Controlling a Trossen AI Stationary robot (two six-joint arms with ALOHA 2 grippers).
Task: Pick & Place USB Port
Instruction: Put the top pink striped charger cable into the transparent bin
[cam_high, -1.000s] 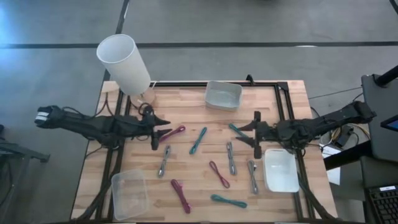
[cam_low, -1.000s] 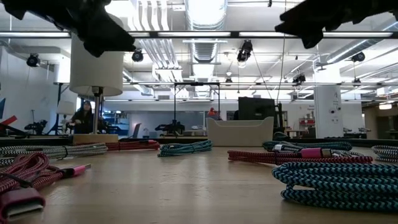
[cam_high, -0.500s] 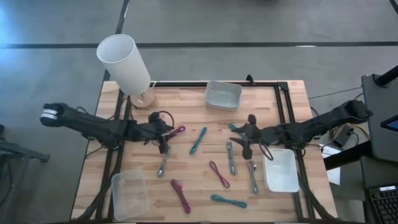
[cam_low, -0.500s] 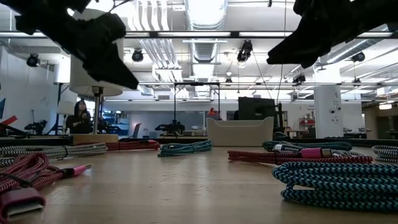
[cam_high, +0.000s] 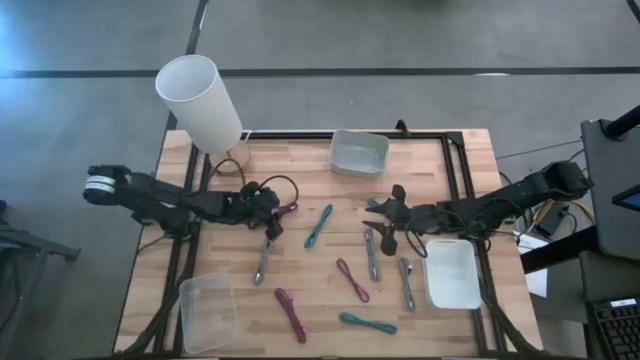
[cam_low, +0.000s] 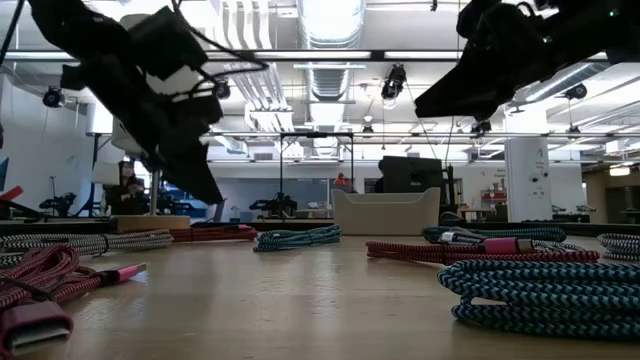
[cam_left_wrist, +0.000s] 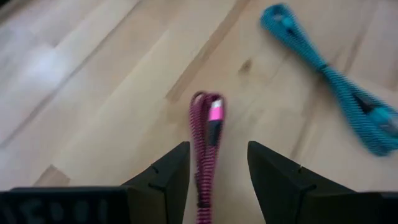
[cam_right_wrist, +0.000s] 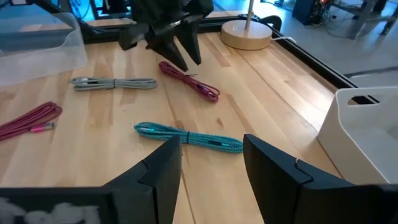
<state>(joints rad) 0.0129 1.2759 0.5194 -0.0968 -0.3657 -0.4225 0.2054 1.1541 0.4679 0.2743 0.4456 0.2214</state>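
Left gripper (cam_left_wrist: 217, 168) hangs spread right over the pink cable (cam_left_wrist: 205, 134) near the lamp base (cam_high: 228, 157) — lined up to straddle it. Right gripper (cam_high: 385, 222) waits farther off, spread too.

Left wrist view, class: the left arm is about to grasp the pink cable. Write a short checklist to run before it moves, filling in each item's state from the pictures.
1. Left gripper jaws open: ok.
2. Pink cable lined up between the jaws: ok, its looped end lies in the gap ahead.
3. Jaws touching the cable: not yet.
4. Teal cable apart from the target: ok, it lies off to one side.
5. Right gripper clear of the left one: ok, open over the table's right half.
6. Clear bin reachable at the near left corner: ok.
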